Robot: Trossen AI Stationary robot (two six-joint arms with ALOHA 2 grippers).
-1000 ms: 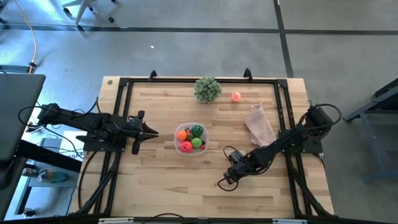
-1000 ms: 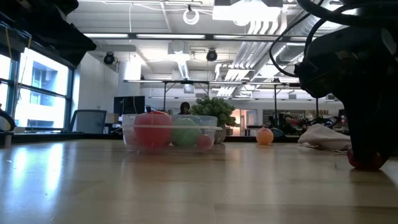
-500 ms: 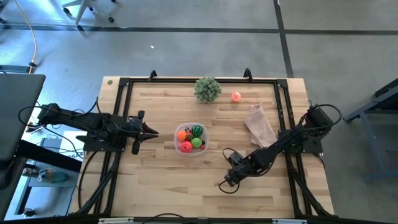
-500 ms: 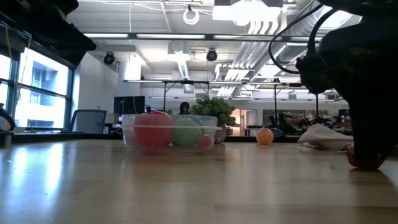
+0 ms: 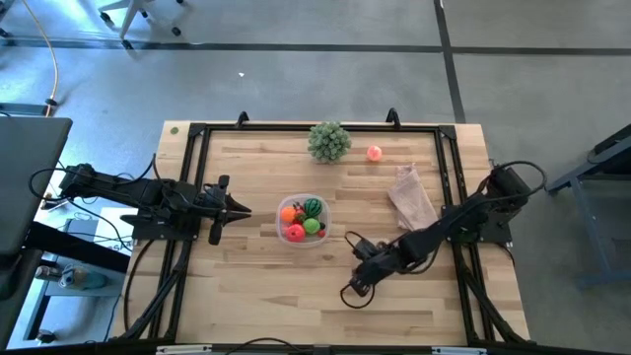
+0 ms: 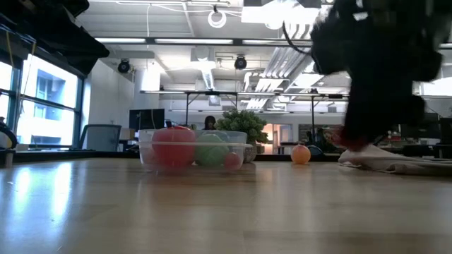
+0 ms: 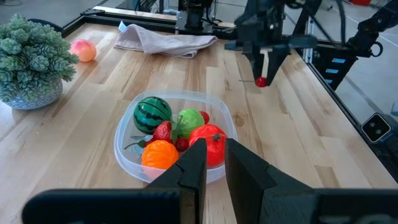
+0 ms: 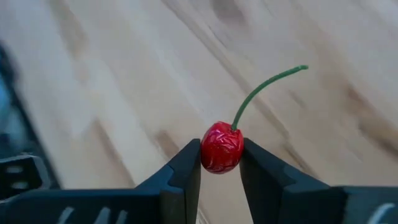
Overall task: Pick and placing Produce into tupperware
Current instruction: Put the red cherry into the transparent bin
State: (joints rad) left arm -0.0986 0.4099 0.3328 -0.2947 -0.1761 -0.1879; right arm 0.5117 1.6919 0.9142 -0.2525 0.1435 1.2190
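Observation:
The clear tupperware [image 5: 324,223] sits mid-table and holds several pieces of produce: a striped green ball [image 7: 152,114], an orange one [image 7: 160,155], a red one [image 7: 211,140] and small berries. A pink-orange ball [image 5: 375,153] lies on the far side of the table. My right gripper [image 5: 353,284] hangs right of and nearer than the tupperware, shut on a small red cherry [image 8: 222,148] with a green stem. My left gripper [image 5: 245,209] waits shut, left of the tupperware. My right gripper pinches the cherry's round red body [image 8: 214,155] between its two fingertips, at their free ends. The fingers slant down from the table's right side. The green stem [image 8: 264,90] sticks out past the fingers. The cherry [image 7: 261,81] hangs clear of the table.
A bushy pale-green potted plant stands at the far edge, left of the pink-orange ball. A pinkish-white cloth [image 5: 412,197] lies crumpled on the right. A black frame [image 5: 192,177] runs round the tabletop. Bare wood lies along the near side.
My right gripper has risen from the table with the cherry between its fingers, which now hangs clear of the wood. The wrist has rolled and tipped, and the gripper has shifted slightly toward the tupperware.

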